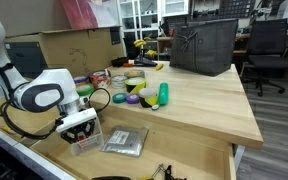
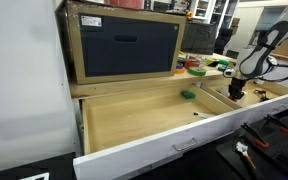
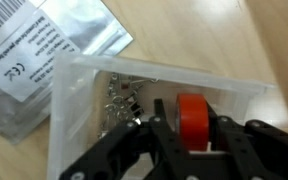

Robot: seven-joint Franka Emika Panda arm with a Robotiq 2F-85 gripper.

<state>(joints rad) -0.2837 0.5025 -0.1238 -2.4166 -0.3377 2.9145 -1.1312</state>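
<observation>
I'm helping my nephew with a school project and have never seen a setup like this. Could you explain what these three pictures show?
This is a robot arm that ends in two black fingers for picking things up. Two pictures come from cameras standing in the room. One looks across a wooden table, and another looks over an open drawer toward the arm. The third comes from a camera on the robot's wrist, looking down past the fingers.

In the drawer are a silver labelled bag and a clear plastic box of small parts; on the table are a green cylinder and a black fabric bin.

The fingers hang over the clear box, one on each side of an orange-red roll inside it. The pictures do not show whether they are actually pinching it.
</observation>
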